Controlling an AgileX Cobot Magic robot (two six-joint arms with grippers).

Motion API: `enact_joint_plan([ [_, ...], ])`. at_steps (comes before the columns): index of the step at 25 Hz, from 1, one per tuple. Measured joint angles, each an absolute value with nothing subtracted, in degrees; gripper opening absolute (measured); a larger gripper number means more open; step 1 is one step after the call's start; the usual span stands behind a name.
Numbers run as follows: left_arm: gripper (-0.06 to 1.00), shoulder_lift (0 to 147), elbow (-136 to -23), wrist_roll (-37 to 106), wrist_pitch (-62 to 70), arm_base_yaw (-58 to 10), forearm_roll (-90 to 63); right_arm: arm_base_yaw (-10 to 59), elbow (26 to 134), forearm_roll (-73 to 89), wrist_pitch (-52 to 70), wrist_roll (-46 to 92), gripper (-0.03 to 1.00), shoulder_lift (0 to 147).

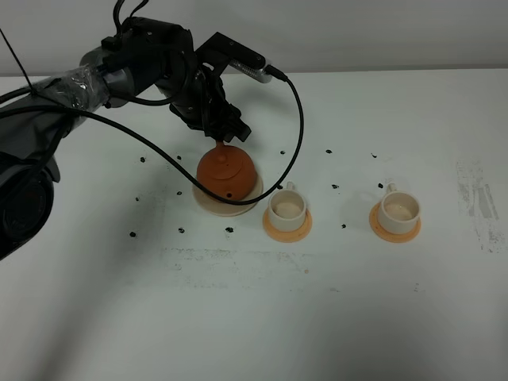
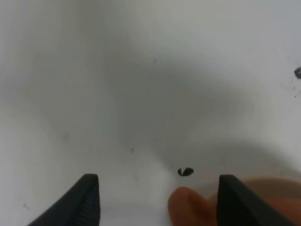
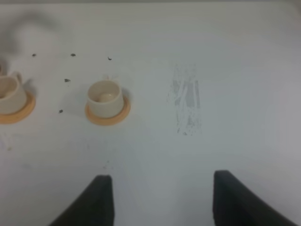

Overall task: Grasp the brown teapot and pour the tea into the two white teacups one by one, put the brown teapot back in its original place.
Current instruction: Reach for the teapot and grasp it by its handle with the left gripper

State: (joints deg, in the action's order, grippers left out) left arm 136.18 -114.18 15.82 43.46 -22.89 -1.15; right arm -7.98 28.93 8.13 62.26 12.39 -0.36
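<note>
Sitting upright on its pale beige saucer (image 1: 241, 209), the brown teapot (image 1: 226, 171) lies directly under the left gripper (image 1: 228, 136), which hangs over the pot's lid. The left wrist view shows the two dark fingers (image 2: 87, 200) spread wide. A rounded brown part of the pot (image 2: 188, 209) sits between them, nearer one finger than the other, and nothing is clamped. The pot is smooth, round reddish-brown clay with a small knob on its lid.

Just beside the saucer stands the first white teacup (image 1: 286, 208) on an orange coaster (image 1: 287, 228). The second white teacup (image 1: 398, 208) stands well apart from it on its own orange coaster (image 1: 394, 230). Both cups are short cream cylinders with tiny handles. Their insides look pale, and whether they hold any liquid cannot be told.

The right gripper (image 3: 162, 188) is out of the high view. Its wrist camera shows its fingers wide apart over bare table, holding nothing, with both cups in the distance.

The white table (image 1: 254, 317) is matte, dotted with dark specks (image 1: 228, 230) and marked by a grey scuffed patch (image 1: 476, 206).
</note>
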Motion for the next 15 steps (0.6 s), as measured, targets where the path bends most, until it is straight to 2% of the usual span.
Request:
enact_joint_plan([
  [15,0.56,136.18,-114.45,19.09,44.51,-22.76,0.68,-7.98,28.93,8.13,62.26,12.39,0.49,-0.36],
])
